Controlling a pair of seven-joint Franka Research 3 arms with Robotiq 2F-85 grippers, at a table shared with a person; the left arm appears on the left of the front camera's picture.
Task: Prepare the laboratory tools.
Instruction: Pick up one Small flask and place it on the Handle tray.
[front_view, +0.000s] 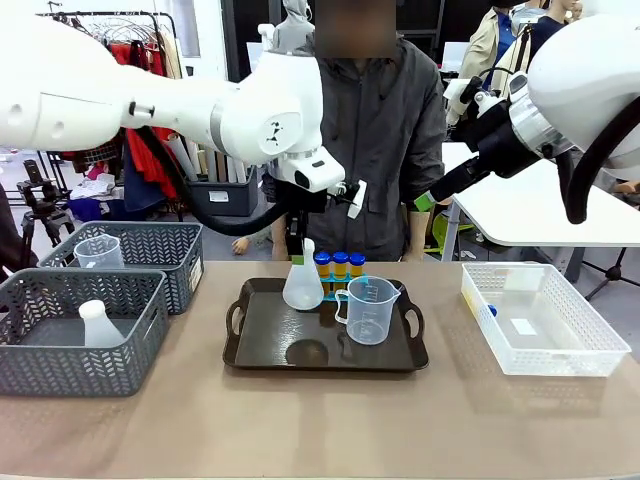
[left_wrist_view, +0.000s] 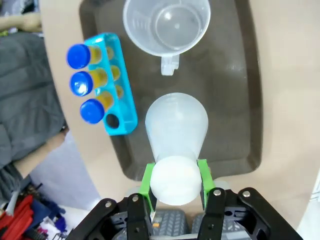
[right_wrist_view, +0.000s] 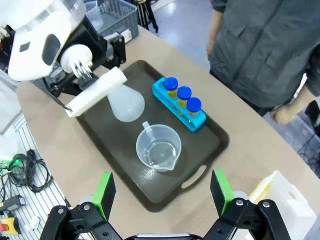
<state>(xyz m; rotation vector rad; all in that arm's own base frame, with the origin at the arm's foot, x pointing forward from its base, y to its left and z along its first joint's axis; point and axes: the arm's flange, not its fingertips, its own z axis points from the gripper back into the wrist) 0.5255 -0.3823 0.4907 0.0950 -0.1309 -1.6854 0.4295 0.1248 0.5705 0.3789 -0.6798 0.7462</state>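
On the dark brown tray stand a clear handled beaker and a small blue rack with three blue-capped tubes of yellow liquid and one bare hole. My left gripper comes down from above, and its green pads press both sides of a translucent white conical flask's neck. The flask's base hangs above the tray. My right gripper hangs open high over the tray's right side, nothing between its fingers.
Two grey mesh baskets at the left hold a second beaker and a second flask. A white basket at the right holds a small blue item. A person stands close behind the tray.
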